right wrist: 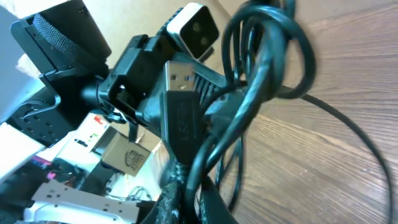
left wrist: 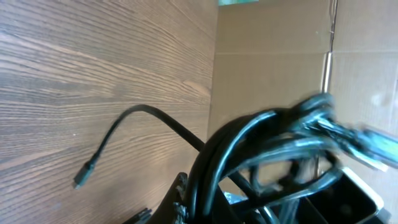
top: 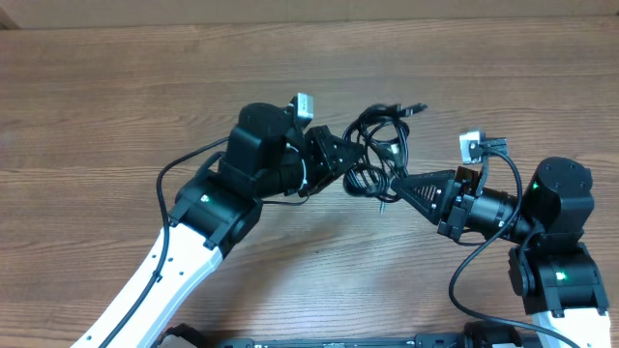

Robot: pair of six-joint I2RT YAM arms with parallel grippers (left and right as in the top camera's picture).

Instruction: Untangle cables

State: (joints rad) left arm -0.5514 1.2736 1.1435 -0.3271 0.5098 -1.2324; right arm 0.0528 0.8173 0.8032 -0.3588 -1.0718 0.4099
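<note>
While both arms grip it, the cables (top: 379, 145) form one knotted bunch, so little untangling shows. The left fingers (top: 338, 159) are clamped into the bunch's left edge, and the right fingers (top: 418, 187) are closed on strands at its near-right edge. The bunch appears held well above the tabletop (top: 116, 77), though height is hard to read. A USB plug (right wrist: 180, 93) sits among the loops. One loose end (left wrist: 84, 177) trails out from the bunch. Left to do: separate every cord.
</note>
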